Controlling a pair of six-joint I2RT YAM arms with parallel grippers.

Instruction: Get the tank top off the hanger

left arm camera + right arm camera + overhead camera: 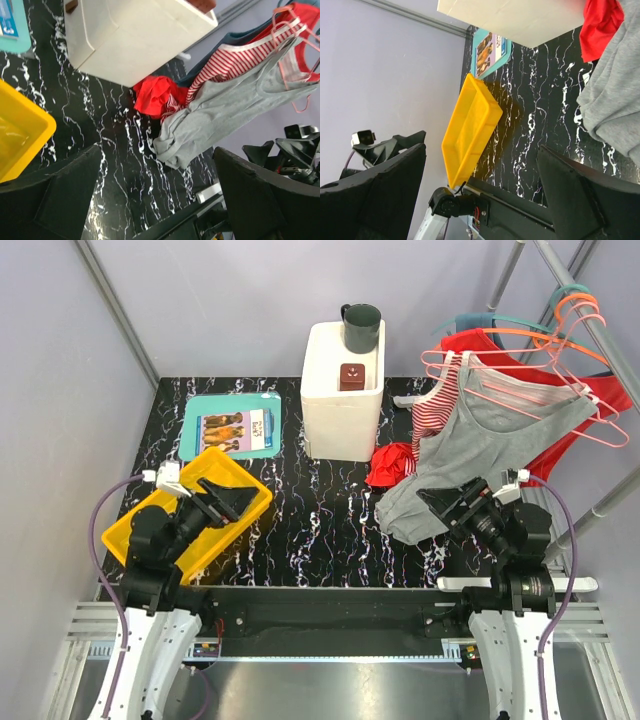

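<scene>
The grey fabric tank top hangs from the pink wire hanger, slanting down-left toward the black marbled tabletop, just ahead of the right gripper; both jaws wide, empty; left gripper well apart.

Robot lab cell, plain grey partition walls, aluminium frame posts

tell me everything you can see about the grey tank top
The grey tank top is plain soft knit with thin straps and a scooped neck. It hangs slanted on a pink hanger at the right, in front of a red-and-white striped top. Its lower part droops onto the table and bunches there. The open right gripper sits by the hem, not holding it.
</scene>
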